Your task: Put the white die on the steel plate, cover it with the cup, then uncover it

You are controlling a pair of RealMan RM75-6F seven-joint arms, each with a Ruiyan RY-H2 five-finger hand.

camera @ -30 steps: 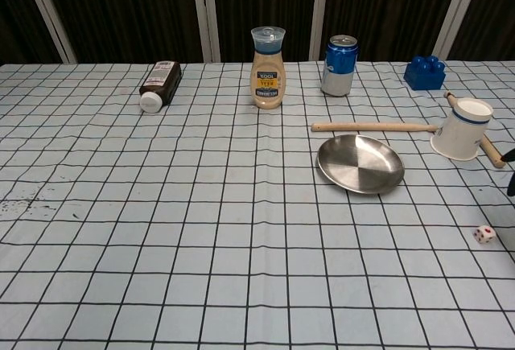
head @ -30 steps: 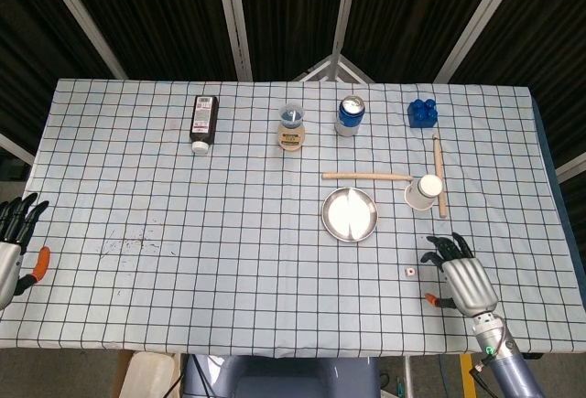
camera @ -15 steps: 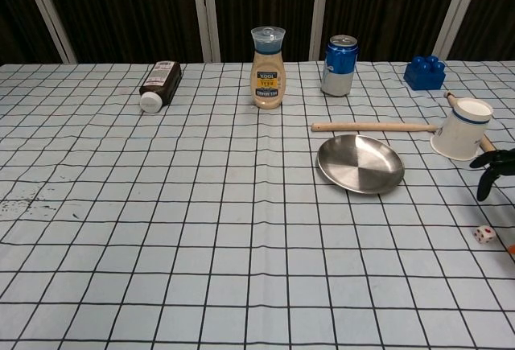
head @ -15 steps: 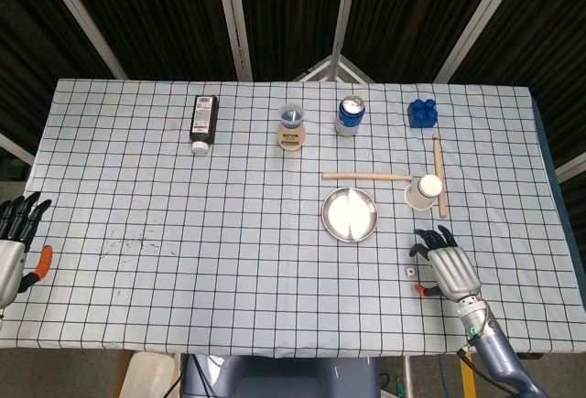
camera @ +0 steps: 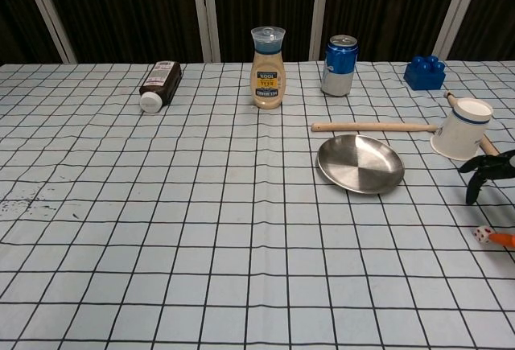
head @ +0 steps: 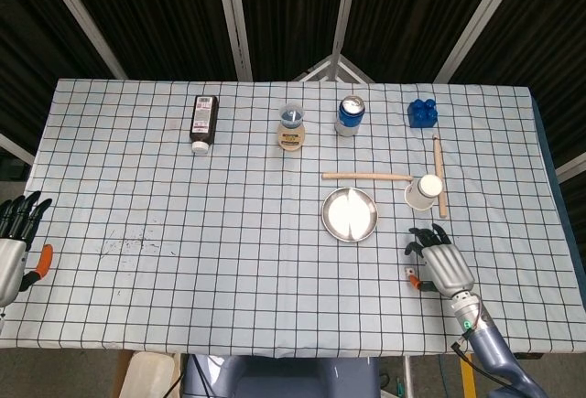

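Note:
The small white die (camera: 481, 235) lies on the checked cloth, right of and nearer than the steel plate (camera: 360, 165). In the head view the die (head: 410, 273) shows just left of my right hand (head: 439, 265), below the plate (head: 349, 214). That hand hovers over it with its dark fingers (camera: 485, 171) spread, holding nothing; the orange thumb tip is right beside the die. A white paper cup (camera: 462, 129) rests upside down by a wooden stick, right of the plate. My left hand (head: 14, 241) stays at the table's left edge, fingers apart.
Along the back stand a dark bottle on its side (head: 202, 122), a sauce bottle (head: 291, 128), a blue can (head: 350, 115) and a blue block (head: 421, 112). Two wooden sticks (head: 366, 176) (head: 439, 174) lie behind the plate and beside the cup.
My right hand has moved left and slightly forward to the die, bringing its thumb tip beside it. Die, cup, plate and left hand have not moved.

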